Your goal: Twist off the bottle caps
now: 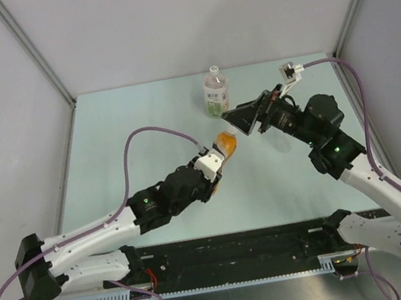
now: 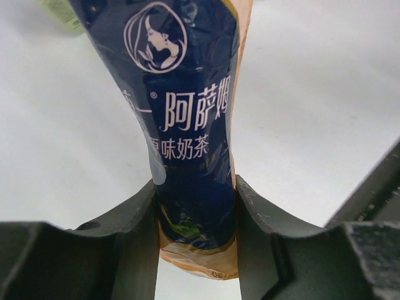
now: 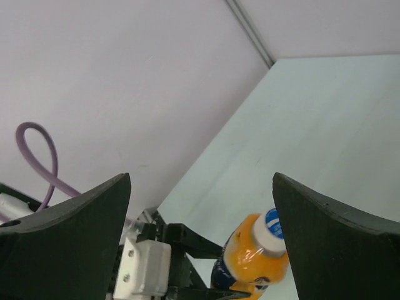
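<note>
My left gripper [image 1: 217, 156] is shut on an orange milk-tea bottle [image 1: 225, 145] with a dark blue label and holds it tilted, neck toward the right arm. In the left wrist view the fingers [image 2: 134, 231] press both sides of the bottle's lower body [image 2: 194, 156]. Its bottle cap [image 3: 269, 229], white with a blue top, shows in the right wrist view, just inside the right finger [image 3: 337, 244]. My right gripper [image 3: 201, 187] is open and empty, with its jaws wide but not yet around the cap. It also shows in the top view [image 1: 233, 124], at the bottle's neck.
A clear bottle with a green label [image 1: 216, 93] and a whitish cap [image 1: 212, 70] stands upright at the back of the pale green table [image 1: 135, 130], just behind the right gripper. Grey walls enclose the table on three sides.
</note>
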### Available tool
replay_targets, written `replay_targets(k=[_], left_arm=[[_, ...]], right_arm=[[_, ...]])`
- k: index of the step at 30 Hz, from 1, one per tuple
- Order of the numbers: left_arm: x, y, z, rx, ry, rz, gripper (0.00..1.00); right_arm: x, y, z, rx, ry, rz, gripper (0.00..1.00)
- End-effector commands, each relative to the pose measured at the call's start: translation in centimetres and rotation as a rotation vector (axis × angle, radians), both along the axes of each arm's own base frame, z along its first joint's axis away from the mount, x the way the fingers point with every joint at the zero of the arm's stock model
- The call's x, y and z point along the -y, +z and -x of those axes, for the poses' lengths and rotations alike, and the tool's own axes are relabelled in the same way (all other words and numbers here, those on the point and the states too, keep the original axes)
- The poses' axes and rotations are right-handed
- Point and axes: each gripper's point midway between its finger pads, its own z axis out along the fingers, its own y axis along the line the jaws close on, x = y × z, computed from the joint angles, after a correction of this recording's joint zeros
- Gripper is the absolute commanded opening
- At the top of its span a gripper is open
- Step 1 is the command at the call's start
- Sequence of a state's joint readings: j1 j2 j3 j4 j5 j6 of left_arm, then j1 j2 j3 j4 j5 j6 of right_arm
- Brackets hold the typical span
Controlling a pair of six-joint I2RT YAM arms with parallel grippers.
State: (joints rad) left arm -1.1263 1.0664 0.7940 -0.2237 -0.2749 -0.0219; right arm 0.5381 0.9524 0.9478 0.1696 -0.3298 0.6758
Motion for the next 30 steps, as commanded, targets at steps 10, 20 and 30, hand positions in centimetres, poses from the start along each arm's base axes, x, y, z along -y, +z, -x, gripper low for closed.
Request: replay_targets(k=[10,20,30], left_arm=[[-3.3,3.7,-4.1,0.206,0.48,-0.056,0.0],[-3.5,4.1,-4.2,0.322,0.587,-0.142,0.0],[-3.0,4.1,-4.1,0.333,0.582,-0.156,0.0]], right_arm=[[-0.1,-2.2,-3.8,-0.135,-0.295,0.151,0.99],[-2.1,-1.6,-3.7,-0.136,-0.249,0.098,0.93],[-3.4,-2.8,-4.1,-0.158,-0.214,0.114,0.7]])
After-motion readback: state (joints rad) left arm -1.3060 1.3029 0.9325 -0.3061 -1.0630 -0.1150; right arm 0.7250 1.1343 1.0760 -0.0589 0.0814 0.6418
